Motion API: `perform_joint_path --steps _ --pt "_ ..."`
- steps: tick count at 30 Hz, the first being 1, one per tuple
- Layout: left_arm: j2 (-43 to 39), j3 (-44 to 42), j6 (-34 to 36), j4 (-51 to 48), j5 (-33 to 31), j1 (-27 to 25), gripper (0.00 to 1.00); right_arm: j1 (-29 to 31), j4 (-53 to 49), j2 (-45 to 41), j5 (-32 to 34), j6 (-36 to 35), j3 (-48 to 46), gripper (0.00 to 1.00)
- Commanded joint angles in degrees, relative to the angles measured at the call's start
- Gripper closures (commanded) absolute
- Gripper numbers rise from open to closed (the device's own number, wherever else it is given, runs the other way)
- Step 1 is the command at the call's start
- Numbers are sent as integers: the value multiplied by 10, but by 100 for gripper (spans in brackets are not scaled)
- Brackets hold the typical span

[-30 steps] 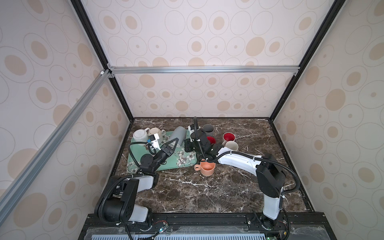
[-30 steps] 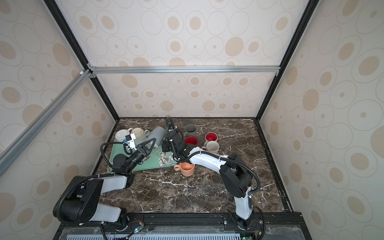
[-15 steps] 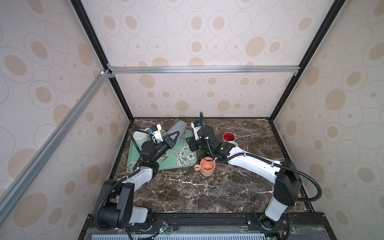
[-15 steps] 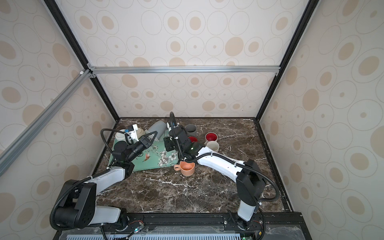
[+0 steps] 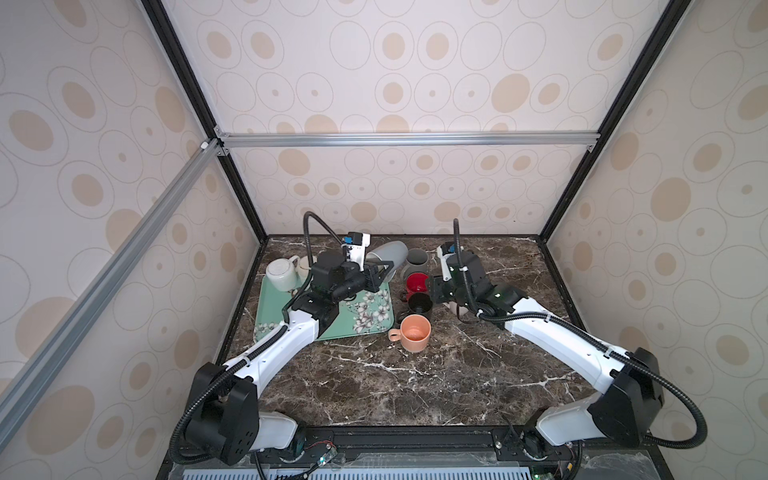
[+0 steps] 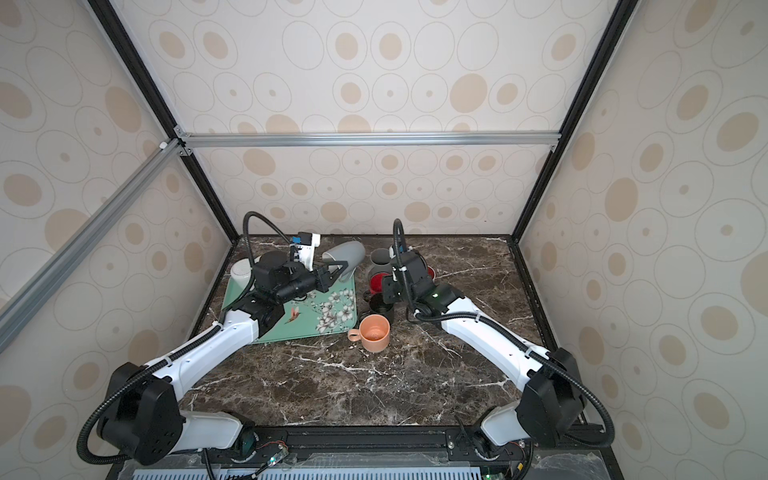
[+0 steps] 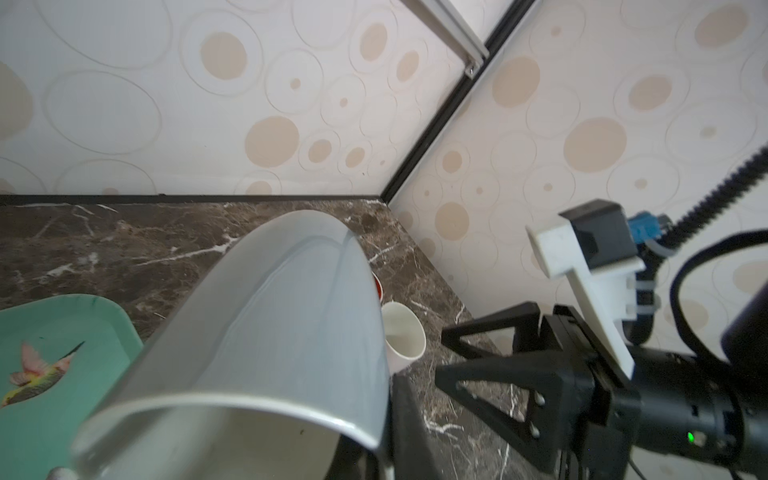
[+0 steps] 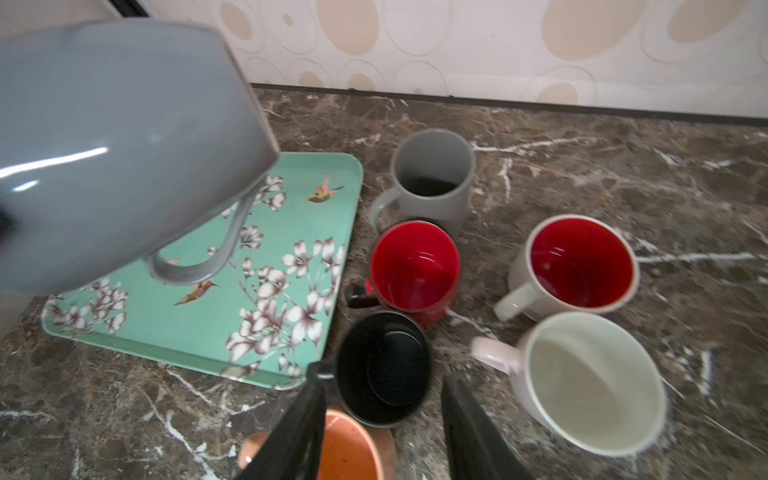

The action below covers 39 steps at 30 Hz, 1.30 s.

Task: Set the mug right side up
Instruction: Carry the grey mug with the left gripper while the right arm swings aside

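A: Where is the grey mug (image 5: 388,253) resting?

B: It isn't resting anywhere. The left gripper (image 5: 384,269) is pinching its rim and holding it in the air over the tray (image 5: 268,307), above the far right corner. The mug is tilting, with its base pointing up toward the back wall.

A: What is the right wrist view adding?

B: It is showing the handle (image 8: 195,262) hanging under the mug's body, over the tray's flowers. It is also showing the cluster just right of the tray: a tall grey cup (image 8: 432,174), a red cup (image 8: 415,270), a black cup (image 8: 382,365) and an orange cup (image 8: 353,449) cut off by the frame. There are also a red-lined cup (image 8: 582,266) and a cream cup (image 8: 590,382). In both top views the right arm is covering those last two almost wholly.

A: And the right gripper (image 8: 384,374)?

B: Its fingers (image 8: 303,428) are standing spread with nothing between them, right of the tray near the black cup. The left wrist view is agreeing, showing two black fingers apart.

A: Anything hard to read?

B: In the left wrist view the mug's blurred mouth is filling the foreground, so the pinching pads aren't showing. At the tray's far left corner a white cup (image 5: 279,272) is showing, and the left arm is partly hiding another behind it.

A: The setting?

B: Dark brown marble (image 5: 374,382) with white veins is lying under everything. Cream walls (image 5: 415,62) with beige ovals, black posts (image 5: 566,191) and aluminium bars (image 5: 407,139) are enclosing it.
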Motion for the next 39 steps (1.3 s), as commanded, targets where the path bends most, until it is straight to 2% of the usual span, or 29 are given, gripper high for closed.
perform_joint_path --steps 1,10,14,17,20,24,30,39 --pt "14 67 98 -84 -17 -47 100 -46 -68 -34 -9 7 -21 51" --pt "128 237 235 -247 -67 -211 100 -169 -151 -128 -27 15 -76 49" --pt "184 300 297 -291 -88 -267 100 -203 -188 -150 -31 19 -90 49" --pt "226 332 319 -303 -82 -286 100 -231 -214 -169 -36 21 -98 49" --pt "278 393 349 -364 -90 -302 100 -249 -216 -194 -46 21 -119 49" --pt "364 512 427 -509 -165 -341 100 -268 -209 -215 -60 15 -148 48" --pt "493 710 463 -697 -241 -365 100 -284 -184 -219 -66 11 -182 48" --pt "537 760 494 -746 -270 -373 100 -317 -182 -195 -80 -14 -171 48"
